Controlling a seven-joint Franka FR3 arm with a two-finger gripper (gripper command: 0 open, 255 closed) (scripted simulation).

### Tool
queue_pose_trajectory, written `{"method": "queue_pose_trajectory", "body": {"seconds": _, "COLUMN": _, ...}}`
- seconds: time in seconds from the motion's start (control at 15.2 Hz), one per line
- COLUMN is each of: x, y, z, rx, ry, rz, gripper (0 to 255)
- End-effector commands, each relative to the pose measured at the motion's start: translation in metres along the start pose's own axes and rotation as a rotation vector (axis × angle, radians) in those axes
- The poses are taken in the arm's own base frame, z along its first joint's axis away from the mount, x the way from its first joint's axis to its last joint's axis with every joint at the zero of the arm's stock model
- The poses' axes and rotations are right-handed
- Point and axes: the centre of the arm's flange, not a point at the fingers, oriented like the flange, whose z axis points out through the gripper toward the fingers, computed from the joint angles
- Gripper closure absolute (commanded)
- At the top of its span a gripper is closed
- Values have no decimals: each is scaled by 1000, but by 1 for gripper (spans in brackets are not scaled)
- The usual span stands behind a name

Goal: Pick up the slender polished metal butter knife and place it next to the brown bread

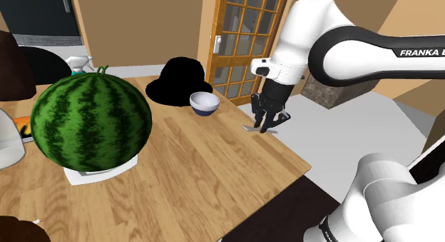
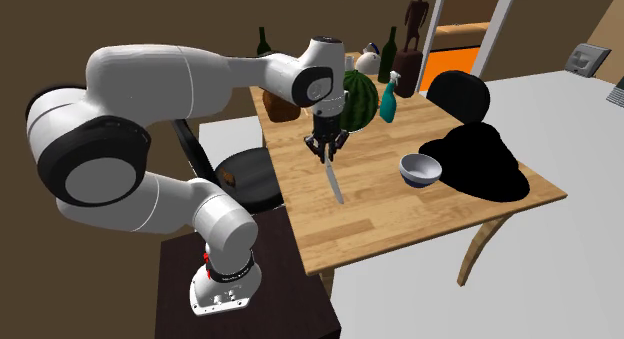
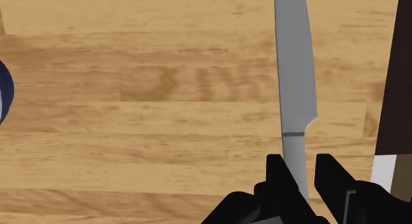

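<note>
My gripper (image 3: 305, 180) is shut on the handle end of a slender grey metal butter knife (image 3: 294, 77). In the second exterior view the knife (image 2: 335, 182) is held about level in the gripper (image 2: 326, 152), blade toward the camera, just above the wooden table (image 2: 400, 217). From the shoulder camera the gripper (image 1: 267, 125) sits over the table edge nearest the arm, and a bit of the knife (image 1: 251, 127) pokes out beside it. A brown loaf-like thing (image 2: 282, 107), partly hidden by the arm, lies at the far end of the table beside the watermelon (image 2: 360, 97).
A large watermelon (image 1: 93, 123) rests on a white stand. A white and dark blue bowl (image 1: 204, 103) stands near a flat black shape (image 1: 178, 80). Bottles and a teal spray bottle (image 2: 388, 99) crowd the far end. The table edge (image 1: 299, 158) is close to the gripper.
</note>
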Motion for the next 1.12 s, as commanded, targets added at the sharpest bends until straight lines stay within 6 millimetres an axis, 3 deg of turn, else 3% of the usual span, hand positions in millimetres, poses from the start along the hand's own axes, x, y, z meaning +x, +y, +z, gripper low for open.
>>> {"method": "queue_pose_trajectory", "body": {"seconds": 0.0, "x": 1, "y": 0, "z": -11, "rx": 0, "ry": 0, "rz": 0, "gripper": 255}}
{"method": "queue_pose_trajectory", "body": {"seconds": 0.86, "x": 1, "y": 3, "z": -76, "rx": 0, "ry": 0, "rz": 0, "gripper": 255}}
{"method": "queue_pose_trajectory", "body": {"seconds": 1.06, "x": 40, "y": -1, "z": -76, "rx": 0, "ry": 0, "rz": 0, "gripper": 255}}
